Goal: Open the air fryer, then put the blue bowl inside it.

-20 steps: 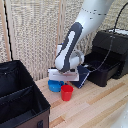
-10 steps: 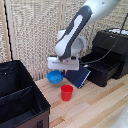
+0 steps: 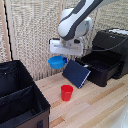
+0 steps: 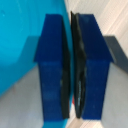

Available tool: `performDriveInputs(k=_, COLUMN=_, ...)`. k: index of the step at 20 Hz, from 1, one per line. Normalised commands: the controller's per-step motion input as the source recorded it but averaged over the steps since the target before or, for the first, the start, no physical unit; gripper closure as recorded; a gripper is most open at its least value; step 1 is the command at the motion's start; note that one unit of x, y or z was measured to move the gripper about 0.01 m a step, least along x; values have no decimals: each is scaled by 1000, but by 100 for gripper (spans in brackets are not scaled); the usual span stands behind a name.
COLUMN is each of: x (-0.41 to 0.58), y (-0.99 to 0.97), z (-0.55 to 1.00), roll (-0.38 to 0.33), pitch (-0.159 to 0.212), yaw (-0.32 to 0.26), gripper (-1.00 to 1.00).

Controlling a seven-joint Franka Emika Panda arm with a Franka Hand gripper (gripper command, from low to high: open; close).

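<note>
The gripper was pinched nearly closed on the rim of the blue bowl, held aloft above the red cup, left of the air fryer. The bowl looked light, rigid, slick; the thin rim was the sensible hold.

The whole exterior view is blurred. There the claw hides the blue bowl's right rim, and the arm's cable covers part of the air fryer. The black bin is cut off at the left edge.
</note>
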Motion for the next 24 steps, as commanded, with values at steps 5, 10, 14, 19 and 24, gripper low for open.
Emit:
performDriveInputs(k=5, x=276, y=-124, z=630, roll=-11, pitch=-18, yaw=-234, gripper=100)
performDriveInputs(k=10, x=267, y=-433, z=622, roll=3, pitch=-21, yaw=-192, gripper=100)
performDriveInputs(k=14, x=161, y=-629, z=381, roll=54, pitch=-92, yaw=-142, gripper=100)
performDriveInputs(k=19, x=32, y=-701, z=245, roll=45, pitch=-83, yaw=-140, gripper=100)
performDriveInputs(k=24, x=-3, y=-724, z=73, roll=8, pitch=-48, yaw=-167, gripper=100)
